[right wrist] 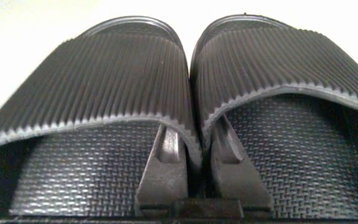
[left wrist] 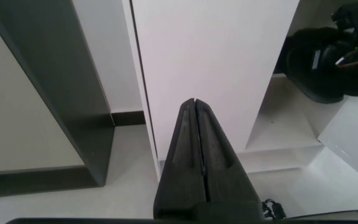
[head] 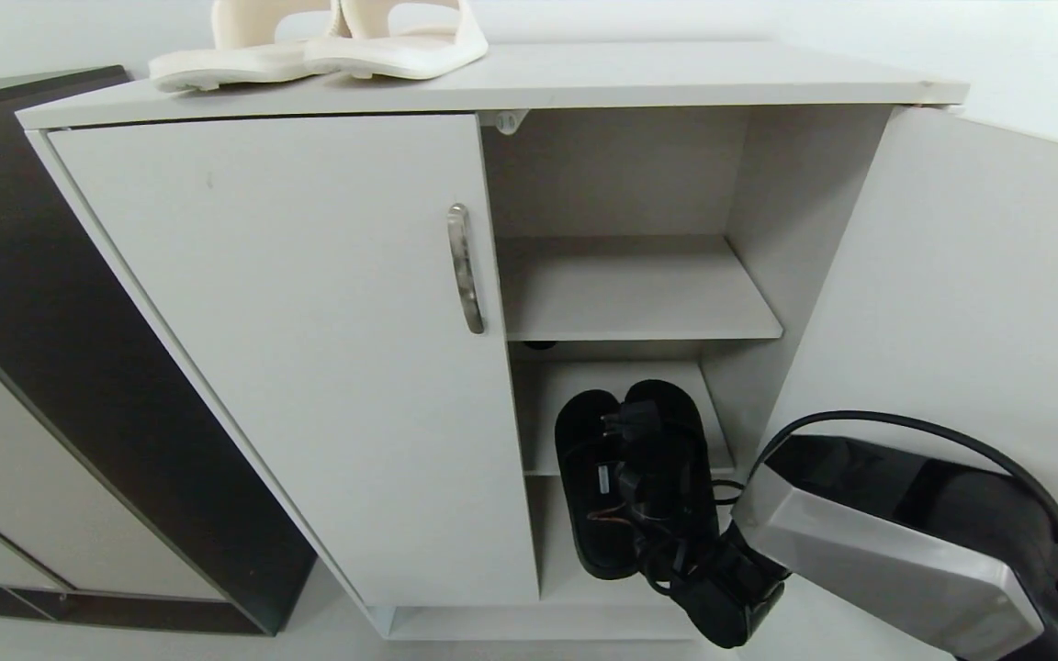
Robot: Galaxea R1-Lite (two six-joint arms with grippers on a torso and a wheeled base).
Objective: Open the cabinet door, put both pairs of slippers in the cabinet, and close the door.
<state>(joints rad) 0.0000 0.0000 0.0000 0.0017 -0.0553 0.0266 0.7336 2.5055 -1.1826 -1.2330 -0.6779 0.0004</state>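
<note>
Jaws of the right gripper (right wrist: 194, 134) clamp the black slippers (head: 584, 431) at the cabinet's (head: 804, 229) lower shelf; left gripper (left wrist: 194, 109) closed, empty; white slippers (head: 382, 55) on top.

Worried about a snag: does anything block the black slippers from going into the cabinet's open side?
Nothing visible does. The black slippers, pinched in the right gripper, hang at the cabinet's open right side, in front of its bare lower shelves.
</note>
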